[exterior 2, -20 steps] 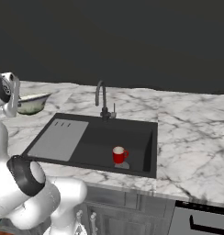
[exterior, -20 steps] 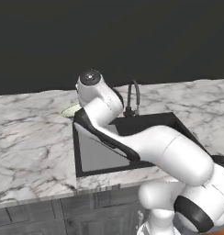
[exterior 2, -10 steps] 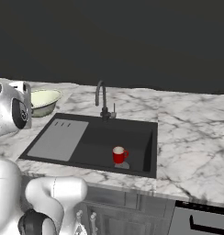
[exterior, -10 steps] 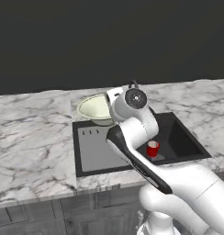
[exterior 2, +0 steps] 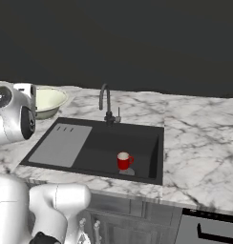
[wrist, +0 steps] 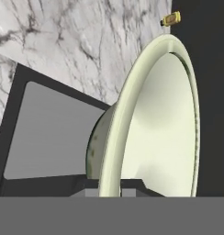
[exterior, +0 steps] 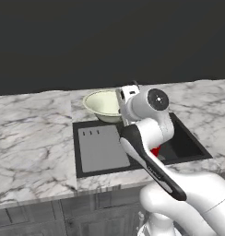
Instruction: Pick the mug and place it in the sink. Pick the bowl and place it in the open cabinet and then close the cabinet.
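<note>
While the arm rose at lower right of the left base view, the bowl hung over the sink. Right base view: mug stood in the basin. Hand view: gripper clenched the bowl's rim.

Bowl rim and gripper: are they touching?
Touching. The hand view shows the bowl rim clamped between the gripper fingertips, with no gap.

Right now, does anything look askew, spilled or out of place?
Nothing stands out: the small red mug stands upright in the black sink, and the end effector grips the wide pale cream-green bowl by its rim.
</note>
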Robot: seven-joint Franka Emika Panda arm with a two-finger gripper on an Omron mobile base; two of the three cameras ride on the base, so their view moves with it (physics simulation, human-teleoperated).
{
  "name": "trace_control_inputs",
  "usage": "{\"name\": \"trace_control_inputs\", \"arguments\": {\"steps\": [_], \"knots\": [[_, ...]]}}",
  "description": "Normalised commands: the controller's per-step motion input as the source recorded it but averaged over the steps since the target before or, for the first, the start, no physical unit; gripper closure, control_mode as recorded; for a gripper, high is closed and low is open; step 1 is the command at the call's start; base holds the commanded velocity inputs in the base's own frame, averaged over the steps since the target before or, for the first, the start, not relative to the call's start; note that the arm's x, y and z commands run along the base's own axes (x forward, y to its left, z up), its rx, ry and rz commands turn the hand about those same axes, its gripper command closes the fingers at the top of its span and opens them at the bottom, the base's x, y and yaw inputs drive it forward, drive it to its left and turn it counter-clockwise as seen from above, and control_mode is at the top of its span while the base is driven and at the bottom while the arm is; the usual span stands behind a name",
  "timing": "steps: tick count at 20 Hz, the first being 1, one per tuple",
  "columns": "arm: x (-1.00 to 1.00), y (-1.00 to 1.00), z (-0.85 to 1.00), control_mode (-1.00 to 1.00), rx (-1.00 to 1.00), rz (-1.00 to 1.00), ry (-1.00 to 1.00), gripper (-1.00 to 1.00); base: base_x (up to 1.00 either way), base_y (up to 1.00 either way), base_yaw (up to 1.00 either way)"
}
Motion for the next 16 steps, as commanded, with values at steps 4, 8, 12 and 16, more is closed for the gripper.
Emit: {"name": "trace_control_inputs", "arguments": {"steps": [4, 8, 12, 16], "knots": [[-0.17, -0.06, 0.29, -1.00, 0.03, -0.03, 0.00, 1.00, 0.00, 0.00, 0.00], [-0.25, -0.27, 0.16, -1.00, 0.00, -0.09, 0.00, 1.00, 0.00, 0.00, 0.00], [-0.28, -0.34, 0.03, -1.00, 0.01, -0.12, 0.02, 1.00, 0.00, 0.00, 0.00], [0.00, 0.00, 0.00, 1.00, 0.00, 0.00, 0.00, 1.00, -0.38, -0.41, -0.18]]}}
